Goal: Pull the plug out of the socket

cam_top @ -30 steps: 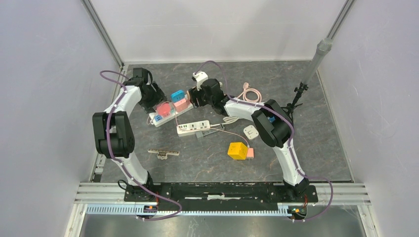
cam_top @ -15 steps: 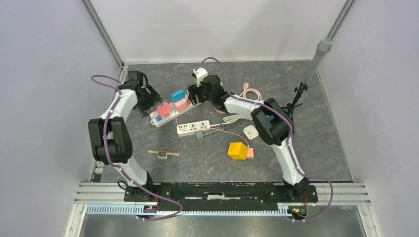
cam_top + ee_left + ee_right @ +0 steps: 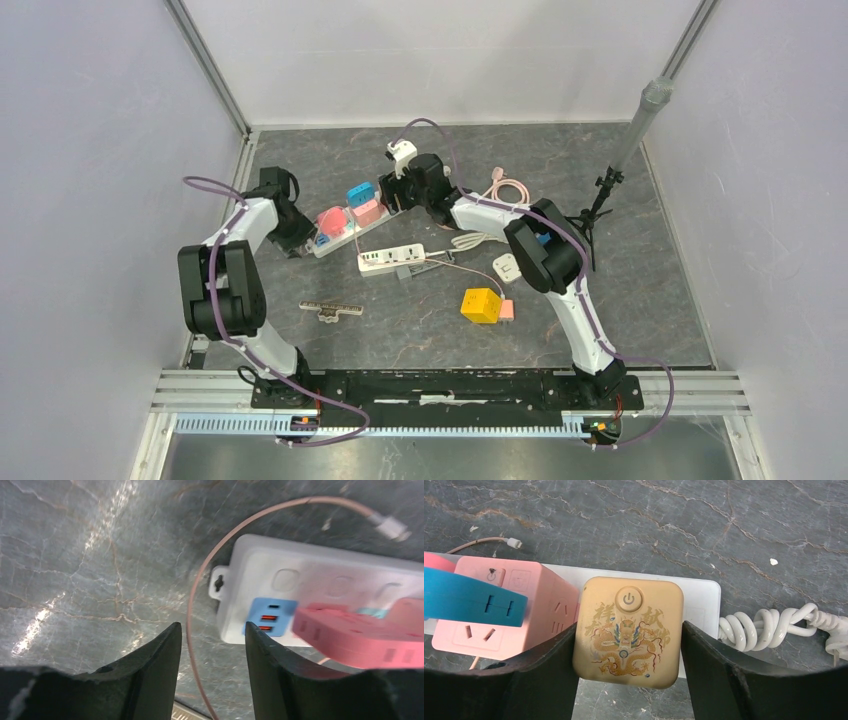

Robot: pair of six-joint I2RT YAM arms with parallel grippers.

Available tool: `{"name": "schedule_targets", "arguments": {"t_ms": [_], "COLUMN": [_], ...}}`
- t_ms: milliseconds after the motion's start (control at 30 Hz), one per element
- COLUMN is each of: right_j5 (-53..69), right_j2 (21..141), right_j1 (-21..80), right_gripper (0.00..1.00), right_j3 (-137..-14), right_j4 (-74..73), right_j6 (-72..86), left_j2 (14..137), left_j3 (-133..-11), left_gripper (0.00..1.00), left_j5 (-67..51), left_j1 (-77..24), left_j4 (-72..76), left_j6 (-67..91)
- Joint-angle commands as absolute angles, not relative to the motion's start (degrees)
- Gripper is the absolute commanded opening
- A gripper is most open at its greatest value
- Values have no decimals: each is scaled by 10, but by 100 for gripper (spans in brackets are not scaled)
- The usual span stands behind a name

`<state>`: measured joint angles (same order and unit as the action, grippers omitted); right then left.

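Note:
A gold square plug with a dragon print point(image 3: 628, 630) sits in the right end of a white power strip point(image 3: 701, 605). My right gripper point(image 3: 629, 626) is closing on it, one finger on each side. In the top view the right gripper point(image 3: 392, 195) hides this plug. A pink adapter point(image 3: 539, 600) and a blue plug point(image 3: 469, 597) sit beside it on the strip. My left gripper point(image 3: 212, 626) is open and empty just off the strip's left end point(image 3: 320, 575), with a thin pink cable point(image 3: 192, 610) running between its fingers. In the top view the left gripper point(image 3: 297, 238) is at the strip's left end.
A second white power strip point(image 3: 392, 259), a yellow cube point(image 3: 480, 304), a small white adapter point(image 3: 509, 267) and a metal bar point(image 3: 330, 311) lie nearer the arms. A coiled white cord point(image 3: 769, 625) trails right of the strip. A black stand point(image 3: 600, 195) is at the right.
My left gripper has moved off the strip's left end, nearer and to the left. My right gripper has stayed over the strip's right end.

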<state>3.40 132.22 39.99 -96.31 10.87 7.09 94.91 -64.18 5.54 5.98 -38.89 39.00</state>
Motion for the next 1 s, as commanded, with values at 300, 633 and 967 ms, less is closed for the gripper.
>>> {"name": "schedule_targets", "arguments": {"t_ms": [300,633,967], "right_j5": [35,80,121], "right_j2": [1323,1301,1314], "right_j1": [401,398,388], "right_gripper": [41,0,0], "right_j3": [-964,-960,-947], "right_j4": [111,133,156], "right_j6": [63,94,97], "left_j2": [965,969,981], "left_j3": [-611,-588,-562], "left_gripper": [55,48,37], "left_j5": [21,28,-12], "left_j1": [60,60,60], "left_j4": [-355,-346,-326], "left_j6": [389,380,388]}}
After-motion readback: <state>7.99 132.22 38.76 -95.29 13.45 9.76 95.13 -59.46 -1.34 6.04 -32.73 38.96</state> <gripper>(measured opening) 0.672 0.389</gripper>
